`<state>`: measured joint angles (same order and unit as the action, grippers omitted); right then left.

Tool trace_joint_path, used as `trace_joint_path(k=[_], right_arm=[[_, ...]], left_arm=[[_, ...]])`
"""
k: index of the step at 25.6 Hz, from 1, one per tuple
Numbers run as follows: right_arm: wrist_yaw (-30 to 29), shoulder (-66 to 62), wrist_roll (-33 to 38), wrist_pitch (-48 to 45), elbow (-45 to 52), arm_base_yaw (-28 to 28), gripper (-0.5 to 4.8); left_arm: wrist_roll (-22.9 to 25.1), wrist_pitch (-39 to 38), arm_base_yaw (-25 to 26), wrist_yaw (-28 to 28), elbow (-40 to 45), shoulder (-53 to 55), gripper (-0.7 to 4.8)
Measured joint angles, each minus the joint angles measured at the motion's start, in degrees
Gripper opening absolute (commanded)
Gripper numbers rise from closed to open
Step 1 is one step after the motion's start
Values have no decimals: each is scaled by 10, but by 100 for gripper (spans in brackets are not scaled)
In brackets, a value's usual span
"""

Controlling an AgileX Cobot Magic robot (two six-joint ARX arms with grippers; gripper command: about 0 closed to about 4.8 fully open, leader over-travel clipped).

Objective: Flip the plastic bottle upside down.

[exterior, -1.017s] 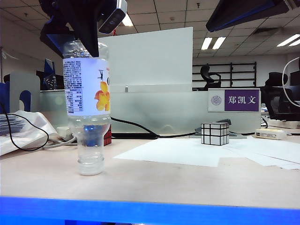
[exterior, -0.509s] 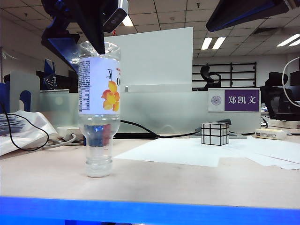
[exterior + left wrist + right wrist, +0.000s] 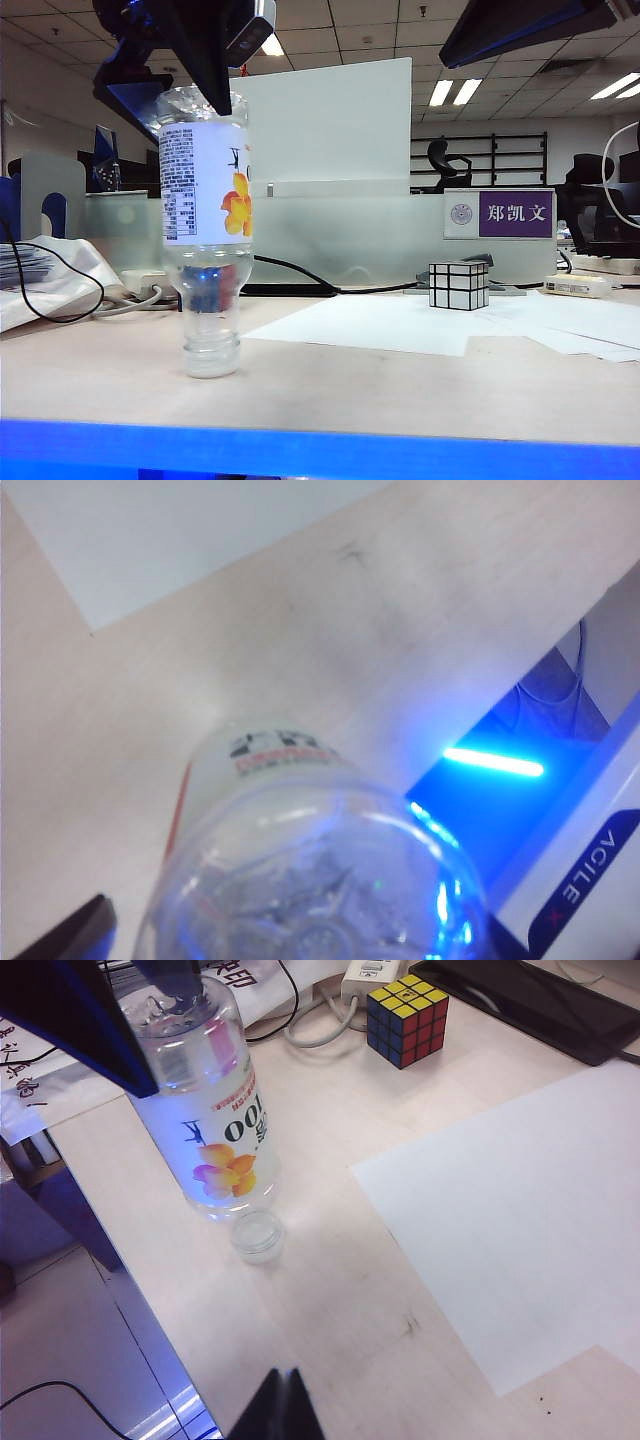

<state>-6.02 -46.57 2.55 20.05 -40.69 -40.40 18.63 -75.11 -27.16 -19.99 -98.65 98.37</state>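
The plastic bottle [image 3: 205,200] stands upside down on the table, its clear cap [image 3: 211,360] down and its fruit label inverted. My left gripper [image 3: 185,85] hangs over the bottle's upturned base, open, with a dark finger on either side. In the left wrist view the clear base of the bottle [image 3: 300,860] fills the space between the jaws of the left gripper [image 3: 290,942]. The right wrist view shows the bottle [image 3: 210,1130] from the side. My right gripper [image 3: 283,1375] is shut and empty, hovering over bare table well away from the bottle.
A mirror cube [image 3: 459,285] sits right of centre and a coloured puzzle cube [image 3: 406,1020] lies behind the bottle. White paper sheets [image 3: 380,325] cover the middle and right. Cables and a power strip [image 3: 365,972] lie at the back. The table's blue front edge [image 3: 300,450] is close.
The left jaws spread off the bottle. The bottle shifted slightly right and now stands free on its cap. The right gripper has not moved.
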Motion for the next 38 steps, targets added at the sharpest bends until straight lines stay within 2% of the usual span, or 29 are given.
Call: trace_joint_path(k=[10,23,27,38], right_arm=[[0,0,0,0,0,0,-9],[0,0,0,0,0,0,-9],[0,0,0,-1,0,0,-9],[0,0,0,-1,0,0,-9]], left_arm=[[-2,40,0,0,-1,0,479],[-3,55,0,-1,-4,-2,479],[-15,76,0,-5,-4,-3,479],[-31,119,0,-83,-4,-3,479]])
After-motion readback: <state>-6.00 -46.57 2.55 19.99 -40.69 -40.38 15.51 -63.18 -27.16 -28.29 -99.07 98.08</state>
